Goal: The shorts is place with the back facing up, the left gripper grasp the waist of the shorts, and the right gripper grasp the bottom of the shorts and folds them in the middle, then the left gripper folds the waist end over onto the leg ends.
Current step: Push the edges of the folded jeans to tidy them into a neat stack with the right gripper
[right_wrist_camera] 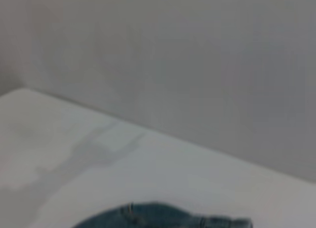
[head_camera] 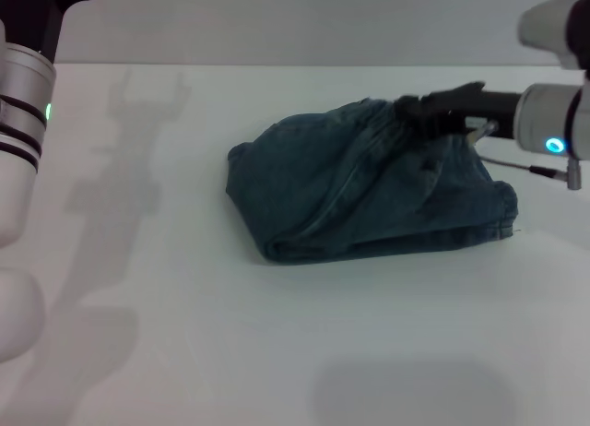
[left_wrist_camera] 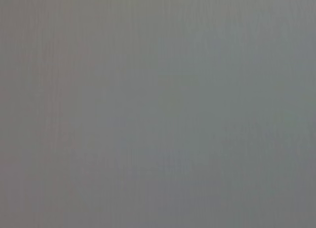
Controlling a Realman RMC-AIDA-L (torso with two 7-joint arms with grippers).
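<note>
The blue denim shorts [head_camera: 369, 182] lie bunched and folded over on the white table [head_camera: 184, 334], with a thick fold along their near edge. My right gripper [head_camera: 412, 111], on the blue-lit arm, reaches in from the right and is shut on a gathered upper edge of the denim, which rises in a peak toward its black jaws. I cannot tell whether that edge is the waist or the bottom. In the right wrist view only a sliver of the shorts [right_wrist_camera: 163, 215] shows. My left arm [head_camera: 23, 112], green-lit, stands raised at the far left, its gripper out of view.
A pale wall [head_camera: 304, 20] runs behind the table's far edge. The left wrist view shows only plain grey. Arm shadows fall on the table left of the shorts.
</note>
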